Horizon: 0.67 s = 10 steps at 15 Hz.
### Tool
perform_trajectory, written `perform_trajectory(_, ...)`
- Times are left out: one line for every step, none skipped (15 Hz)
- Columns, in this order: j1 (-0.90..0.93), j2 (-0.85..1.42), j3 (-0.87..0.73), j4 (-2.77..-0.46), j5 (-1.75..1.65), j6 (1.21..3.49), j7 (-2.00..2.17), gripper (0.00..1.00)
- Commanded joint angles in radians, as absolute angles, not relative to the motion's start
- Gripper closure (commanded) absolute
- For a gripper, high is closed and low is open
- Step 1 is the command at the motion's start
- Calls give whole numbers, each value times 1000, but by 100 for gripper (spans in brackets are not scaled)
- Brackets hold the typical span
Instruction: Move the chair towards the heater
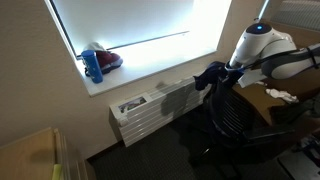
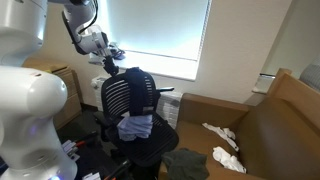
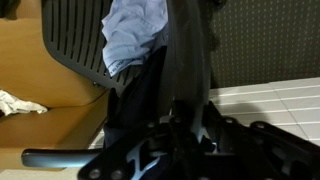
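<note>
The black mesh-backed chair (image 1: 232,118) stands right in front of the white slatted heater (image 1: 150,108) under the window. In an exterior view the chair (image 2: 128,95) has a blue garment (image 2: 135,127) lying on its seat. My gripper (image 1: 228,85) is at the top edge of the backrest, which also shows in an exterior view (image 2: 110,62). In the wrist view the dark jaws (image 3: 190,135) are partly open round the chair's black frame (image 3: 185,60), with the mesh back (image 3: 75,40), the garment (image 3: 135,35) and heater fins (image 3: 268,100) beyond.
A window sill (image 1: 150,60) holds a blue bottle (image 1: 93,66) and a red object (image 1: 108,60). A brown couch (image 2: 270,130) with white cloths (image 2: 222,133) stands beside the chair. Cardboard boxes (image 1: 35,155) sit near the heater's end.
</note>
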<state>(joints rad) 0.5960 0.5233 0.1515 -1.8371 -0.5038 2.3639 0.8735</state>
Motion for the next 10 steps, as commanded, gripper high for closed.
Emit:
perform_trajectory(622, 534, 133, -1827, -488, 2373, 866, 42)
perform_trajectory(600, 523, 152, -1859, -446, 2382, 832, 33)
perform_trajectory(565, 508, 181, -1891, -372, 2389, 792, 26)
perform_trajectory(540, 492, 197, -1919, -301, 2395, 763, 18)
perform_trajectory(511, 481, 219, -1947, -225, 2407, 703, 12)
perform_trajectory(503, 470, 226, -1958, -161, 2375, 682, 4)
perform_trajectory(475, 461, 252, -1971, -88, 2362, 625, 1)
perform_trajectory(463, 448, 259, -1983, -40, 2339, 607, 0)
perform_trajectory(522, 510, 207, -1913, -108, 2362, 656, 9)
perform_trajectory(507, 499, 218, -1927, -72, 2353, 632, 1)
